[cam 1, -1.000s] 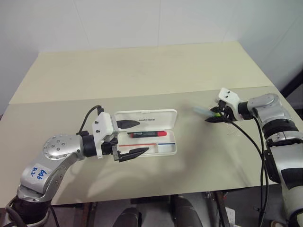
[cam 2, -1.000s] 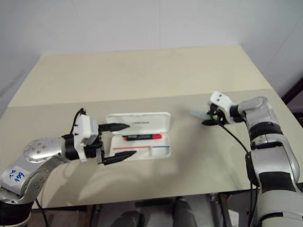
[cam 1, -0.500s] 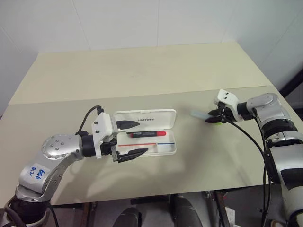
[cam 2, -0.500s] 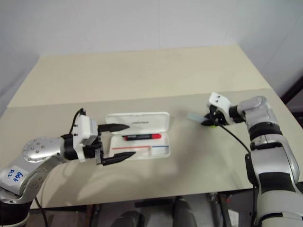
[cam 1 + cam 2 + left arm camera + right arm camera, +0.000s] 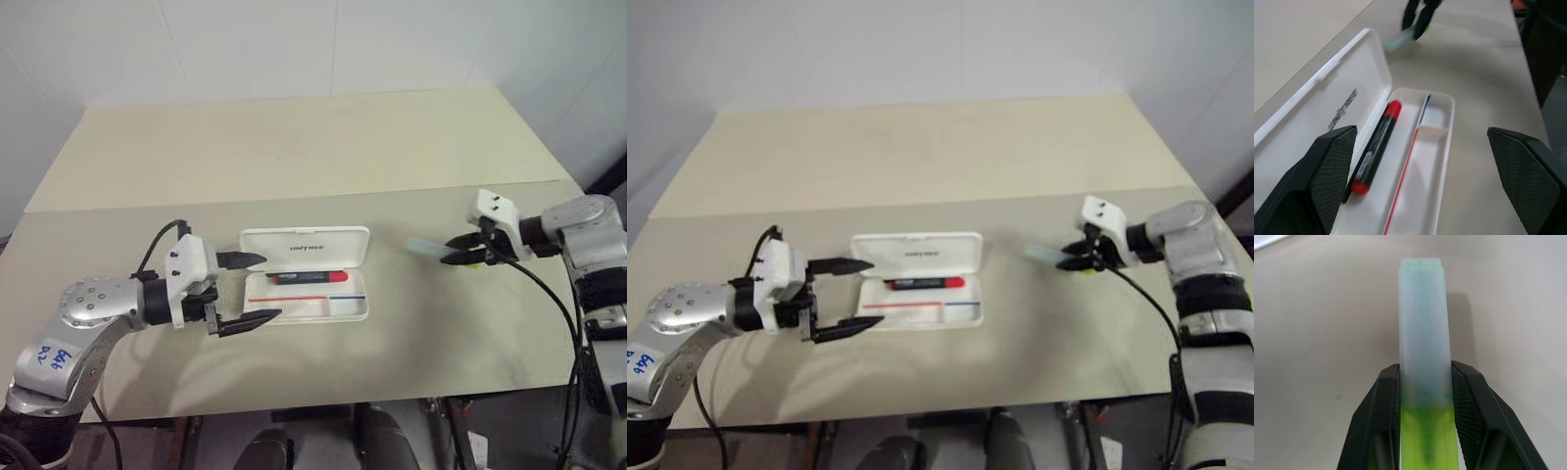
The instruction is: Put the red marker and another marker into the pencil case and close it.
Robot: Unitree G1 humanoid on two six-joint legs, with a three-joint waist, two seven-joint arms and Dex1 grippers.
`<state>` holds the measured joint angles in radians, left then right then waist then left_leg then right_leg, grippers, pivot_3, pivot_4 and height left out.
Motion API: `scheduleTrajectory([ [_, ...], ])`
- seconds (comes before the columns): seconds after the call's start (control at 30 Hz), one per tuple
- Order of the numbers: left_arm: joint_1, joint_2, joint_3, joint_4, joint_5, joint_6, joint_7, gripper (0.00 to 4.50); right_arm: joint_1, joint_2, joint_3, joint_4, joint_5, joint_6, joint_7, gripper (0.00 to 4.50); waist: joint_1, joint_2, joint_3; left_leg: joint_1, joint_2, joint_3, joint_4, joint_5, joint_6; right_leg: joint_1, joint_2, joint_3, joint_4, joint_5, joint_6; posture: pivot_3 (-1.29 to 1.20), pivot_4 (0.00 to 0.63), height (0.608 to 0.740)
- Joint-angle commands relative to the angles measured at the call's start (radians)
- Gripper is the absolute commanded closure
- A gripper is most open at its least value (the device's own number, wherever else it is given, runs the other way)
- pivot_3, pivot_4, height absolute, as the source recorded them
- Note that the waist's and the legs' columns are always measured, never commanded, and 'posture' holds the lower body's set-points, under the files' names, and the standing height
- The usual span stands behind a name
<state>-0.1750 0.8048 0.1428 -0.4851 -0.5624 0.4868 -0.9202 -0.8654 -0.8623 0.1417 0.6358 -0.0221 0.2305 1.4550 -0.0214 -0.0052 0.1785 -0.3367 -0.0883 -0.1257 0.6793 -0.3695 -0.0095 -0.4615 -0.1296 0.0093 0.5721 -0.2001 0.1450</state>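
The white pencil case point(image 5: 306, 273) lies open near the table's front, lid folded back. In its tray lies the red marker point(image 5: 306, 277), also clear in the left wrist view point(image 5: 1375, 146). My left gripper point(image 5: 248, 290) stands open at the case's left end, one finger by the lid and one by the tray's front corner. To the right of the case, my right gripper point(image 5: 457, 255) is shut on the pale green marker point(image 5: 427, 247), held above the table. Its pale cap point(image 5: 1422, 328) sticks out past the fingertips.
The beige table point(image 5: 294, 147) has a seam running across its middle and open room behind the case. White walls stand behind it. A black cable point(image 5: 549, 304) hangs from my right wrist.
My right gripper has drawn the green marker back toward the right. My left gripper has shifted a little left, off the case's end.
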Motion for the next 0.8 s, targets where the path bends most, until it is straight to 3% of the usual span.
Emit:
scheduleTrajectory([
  [0.03, 0.008, 0.018, 0.021, 0.011, 0.008, -0.038, -0.031, 0.0, 0.061, -0.045, -0.056, -0.259, 0.102, 0.148, 0.045, 3.42, -0.001, 0.0, 0.0, 0.0, 0.0, 0.0, 0.0, 0.0, 0.0, 0.0, 0.0, 0.0, 0.0, 0.0, 0.0, 0.0, 0.15, 0.74],
  [0.2, 0.016, 0.041, 0.024, 0.045, 0.021, -0.071, -0.083, 0.0, 0.157, -0.04, -0.083, -0.6, 0.259, 0.395, 0.022, 3.42, -0.005, 0.0, 0.0, 0.001, 0.003, 0.0, 0.001, -0.001, -0.001, 0.0, 0.002, 0.0, 0.001, 0.0, 0.0, 0.0, 0.15, 0.74],
  [0.37, 0.028, 0.07, 0.039, 0.071, 0.029, -0.102, -0.127, 0.0, 0.204, 0.001, -0.069, -0.781, 0.366, 0.538, -0.052, 3.42, 0.006, 0.0, 0.0, 0.001, 0.003, 0.0, 0.002, -0.001, -0.001, 0.001, 0.002, 0.0, 0.001, 0.0, -0.001, 0.0, 0.15, 0.74],
  [0.8, 0.093, 0.133, 0.13, 0.078, 0.026, -0.123, -0.175, 0.0, 0.17, 0.192, 0.031, -0.859, 0.434, 0.622, -0.25, 3.42, 0.021, 0.0, 0.0, 0.0, 0.004, 0.0, 0.002, -0.004, 0.001, 0.0, 0.002, -0.001, -0.002, 0.0, -0.001, 0.0, 0.15, 0.74],
])
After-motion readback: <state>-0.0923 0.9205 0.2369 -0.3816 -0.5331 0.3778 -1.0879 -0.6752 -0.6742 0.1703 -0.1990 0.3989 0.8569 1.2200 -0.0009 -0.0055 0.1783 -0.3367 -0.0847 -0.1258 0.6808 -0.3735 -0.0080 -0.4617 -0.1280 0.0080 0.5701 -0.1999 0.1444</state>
